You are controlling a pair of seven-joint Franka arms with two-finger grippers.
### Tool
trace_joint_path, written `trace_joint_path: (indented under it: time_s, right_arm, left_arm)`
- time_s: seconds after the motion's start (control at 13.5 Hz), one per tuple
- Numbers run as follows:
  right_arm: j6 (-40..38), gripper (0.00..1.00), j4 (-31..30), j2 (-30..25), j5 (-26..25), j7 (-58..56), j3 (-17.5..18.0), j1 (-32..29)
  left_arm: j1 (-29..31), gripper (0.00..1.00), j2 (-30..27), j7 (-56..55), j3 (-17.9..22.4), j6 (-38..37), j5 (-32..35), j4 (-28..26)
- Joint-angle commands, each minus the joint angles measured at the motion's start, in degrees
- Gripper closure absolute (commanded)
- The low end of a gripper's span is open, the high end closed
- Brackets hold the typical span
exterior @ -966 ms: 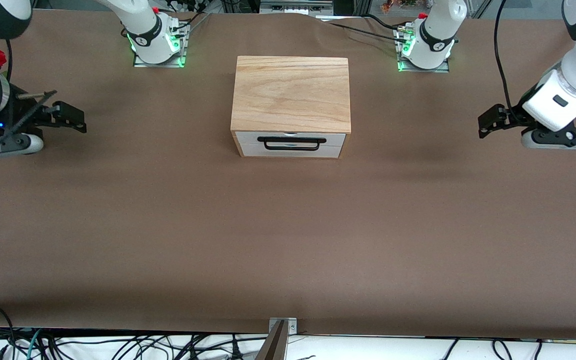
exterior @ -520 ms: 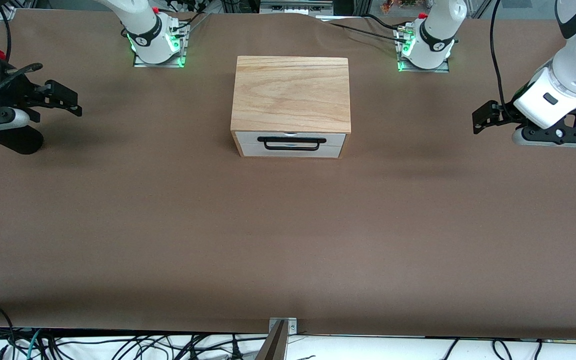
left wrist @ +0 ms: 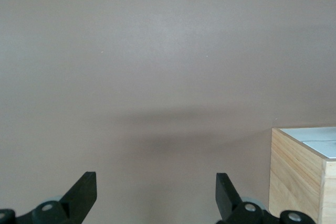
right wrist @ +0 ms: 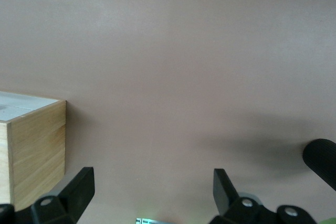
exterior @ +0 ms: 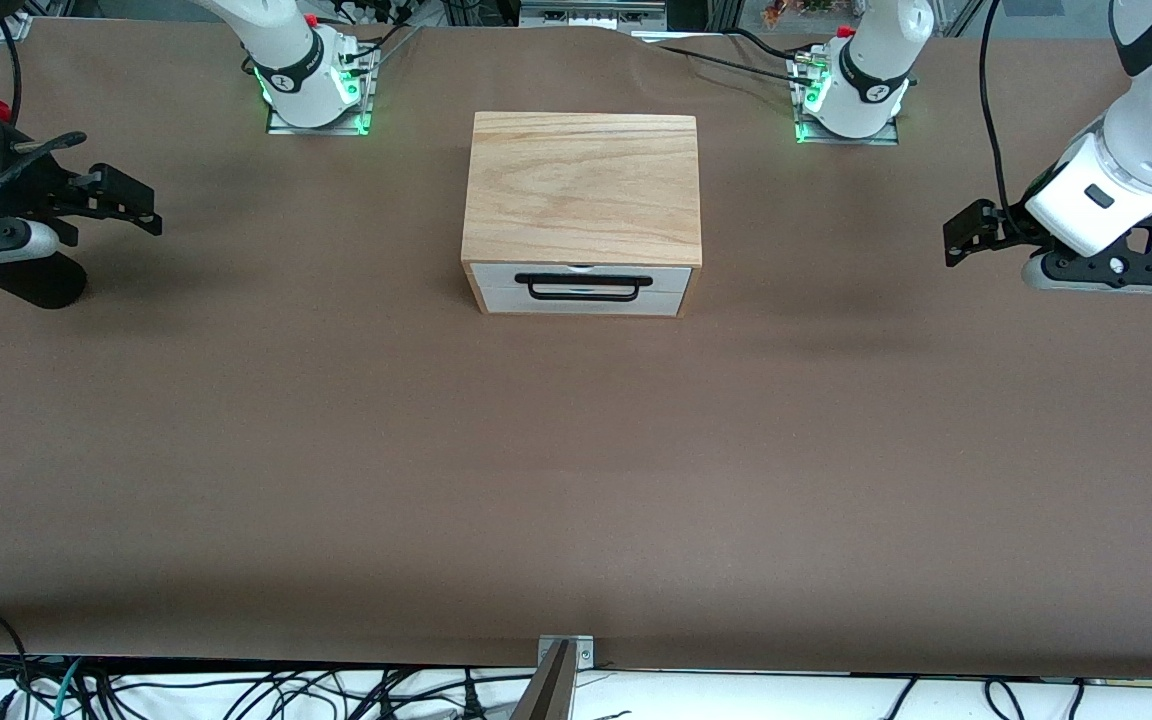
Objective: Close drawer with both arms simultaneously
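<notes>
The drawer [exterior: 581, 291] shows its white front panel and thin black wire handle [exterior: 584, 287]. The panel sits about level with the front of the wooden casing [exterior: 582, 185] at the table's middle. My left gripper [exterior: 971, 236] hangs open over bare table toward the left arm's end, well apart from the casing. My right gripper [exterior: 128, 206] hangs open over bare table toward the right arm's end, equally far off. In the left wrist view the open gripper [left wrist: 155, 195] holds nothing, and a casing corner [left wrist: 302, 174] shows. The right wrist view likewise shows an empty open gripper [right wrist: 151, 190] and the casing [right wrist: 32, 150].
Brown table covering [exterior: 576, 470] spreads wide in front of the drawer. The two arm bases [exterior: 314, 85] [exterior: 851, 95] stand with green lights on either side of the casing. A dark rounded shape [exterior: 31, 281] lies under the right arm. Cables [exterior: 236, 690] run along the table's near edge.
Over the last second the left gripper moved a little toward the casing and the right one a little back and away from it, then both almost stopped. The drawer looks the same.
</notes>
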Motion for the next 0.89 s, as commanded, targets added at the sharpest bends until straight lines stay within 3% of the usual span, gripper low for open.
trace_joint_path:
  time_s: [0.0,0.82]
  right_arm:
    - [0.8,0.0,-1.5,-1.7,-1.4,0.3,15.6,-14.9]
    - [0.3,0.0,-0.3,-1.2,-1.9,0.1,15.9,-16.9]
  left_arm:
    - [0.7,0.0,0.1,0.5,-0.8,-1.5,0.8,1.4]
    - [1.0,0.0,0.6,0.7,-0.8,-3.8,0.8,2.5]
